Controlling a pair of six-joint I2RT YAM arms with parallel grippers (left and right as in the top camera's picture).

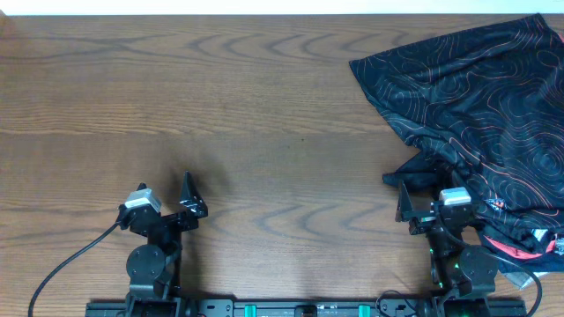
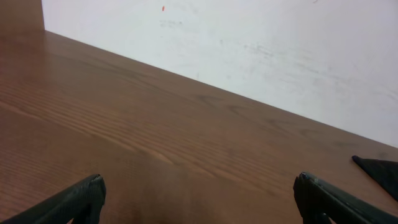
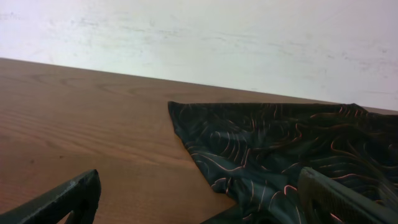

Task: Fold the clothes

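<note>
The black shirt (image 1: 480,106) with fine orange and white contour lines lies crumpled at the right of the wooden table (image 1: 220,106), reaching its right and near edges. It also shows in the right wrist view (image 3: 280,149). My right gripper (image 3: 199,196) is open at the near right, its right finger over the shirt's near edge, holding nothing; overhead it shows at the shirt's near left corner (image 1: 423,201). My left gripper (image 2: 199,199) is open and empty over bare wood at the near left (image 1: 172,198). A tip of the shirt (image 2: 379,169) shows far right in the left wrist view.
A white wall (image 2: 249,43) runs along the table's far edge. Both arm bases (image 1: 150,264) sit at the near edge, with a black cable (image 1: 62,269) trailing left. Coloured trim of the shirt (image 1: 529,246) lies beside the right arm base.
</note>
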